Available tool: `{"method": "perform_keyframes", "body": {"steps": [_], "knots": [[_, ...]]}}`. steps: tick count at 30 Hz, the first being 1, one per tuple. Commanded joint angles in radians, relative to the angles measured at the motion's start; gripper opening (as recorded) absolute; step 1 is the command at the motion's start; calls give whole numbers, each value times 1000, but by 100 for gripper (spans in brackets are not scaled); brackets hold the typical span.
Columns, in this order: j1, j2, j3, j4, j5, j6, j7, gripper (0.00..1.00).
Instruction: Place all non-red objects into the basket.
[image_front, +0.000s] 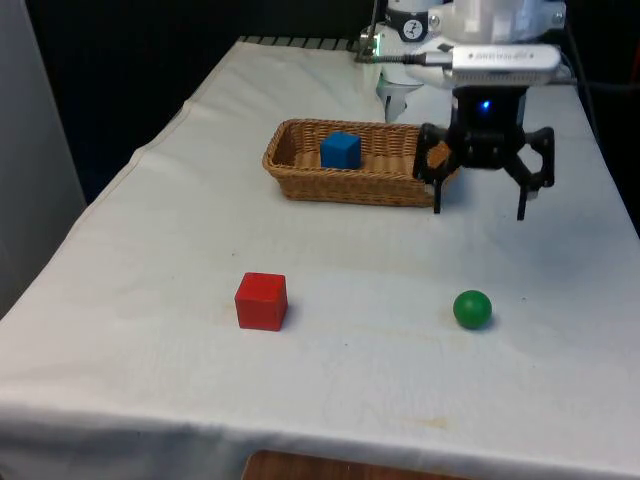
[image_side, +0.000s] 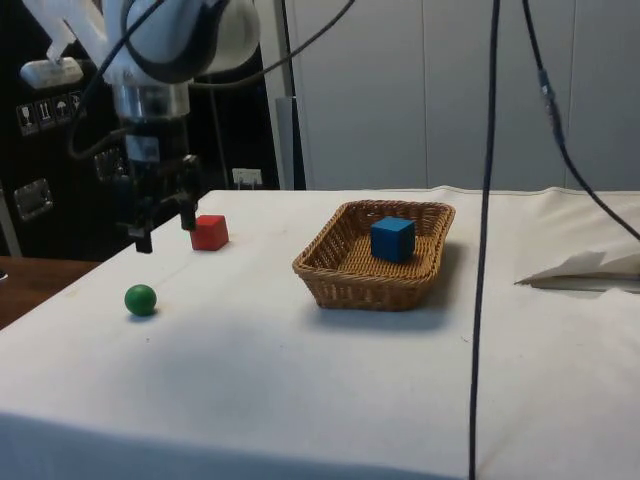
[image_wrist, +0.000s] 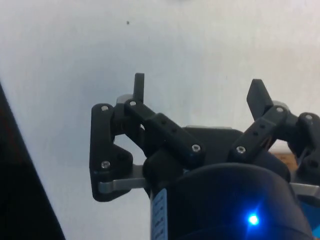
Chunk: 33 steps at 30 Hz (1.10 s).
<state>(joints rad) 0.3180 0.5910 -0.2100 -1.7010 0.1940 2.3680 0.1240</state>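
Fingers (image_front: 438, 200) of the black two-finger gripper (image_front: 480, 207) are spreading wide apart, holding nothing, and hanging above the white cloth-covered table (image_front: 150, 260), clear of its surface. In the front view the gripper is partly covering the woven wicker basket (image_front: 300, 165) at its right end. The blue cube (image_front: 341, 150) is sitting inside the basket, its lower part hidden by the near wall. The small green ball (image_front: 472, 308) is lying on the cloth towards the table's near edge, below the gripper. The red cube (image_front: 261, 301) is resting well apart from the ball, also towards the near edge. In the wrist view a tan strip is peeking past the gripper body, too little to identify. No writing is readable on the objects.
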Motion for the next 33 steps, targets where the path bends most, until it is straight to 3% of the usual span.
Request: {"method": "perform_keyframes", "body": {"steps": [1,2,7,9,10,11,18,19,20,23,25,26,27,33], "knots": [[-1,13,0,14,0,1,-1,100],[-7,45,6,56,5,-12,-5,100],[-7,121,7,148,6,-21,-4,100],[-7,145,8,178,5,-24,-4,100],[-1,132,1,157,0,-11,-1,100],[-8,158,8,193,6,-25,-5,100],[-20,249,14,295,24,-26,-22,100],[-9,243,2,285,17,-16,-12,100],[-21,259,13,306,30,-27,-26,100],[-30,294,9,339,51,-28,-47,100],[-34,306,6,350,59,-28,-58,100],[-24,304,-4,343,56,-17,-51,100],[-36,310,4,353,63,-28,-65,100],[-44,331,-6,365,83,-24,-102,100]]}}
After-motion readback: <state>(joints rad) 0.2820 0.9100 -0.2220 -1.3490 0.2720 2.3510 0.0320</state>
